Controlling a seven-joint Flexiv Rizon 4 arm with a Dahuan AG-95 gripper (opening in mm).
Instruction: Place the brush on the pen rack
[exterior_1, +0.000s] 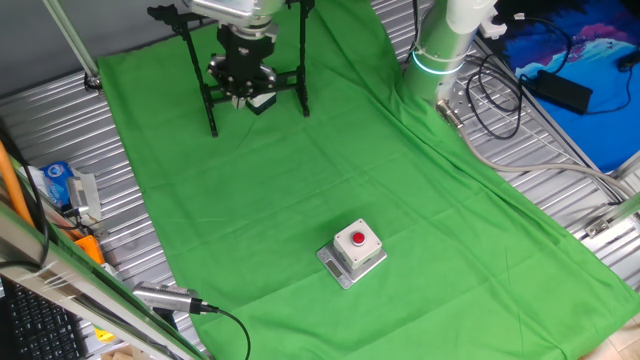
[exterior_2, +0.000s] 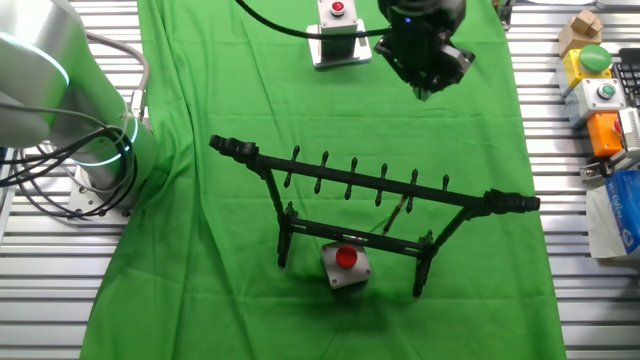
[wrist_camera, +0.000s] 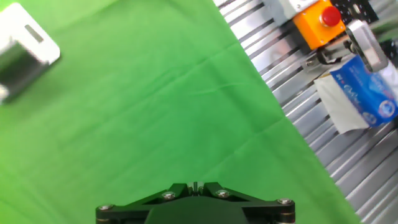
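Observation:
The black pen rack (exterior_1: 302, 80) stands at the back of the green cloth; in the other fixed view (exterior_2: 300, 162) it spans the middle. A thin reddish-brown line that looks like the brush (exterior_2: 398, 213) hangs slanted from the notched top bar towards the lower crossbar. I cannot make the brush out in the other views. My gripper (exterior_1: 243, 97) hovers raised near the rack, apart from it (exterior_2: 424, 92). In the hand view (wrist_camera: 194, 185) the fingers stand close together with nothing held showing.
A grey box with a red button (exterior_1: 352, 250) sits mid-cloth, and another (exterior_2: 345, 265) lies by the rack's feet. A silver cylinder with a black cable (exterior_1: 165, 297) lies at the cloth's edge. An orange button box (wrist_camera: 317, 22) and a blue packet (wrist_camera: 364, 93) lie on the metal slats.

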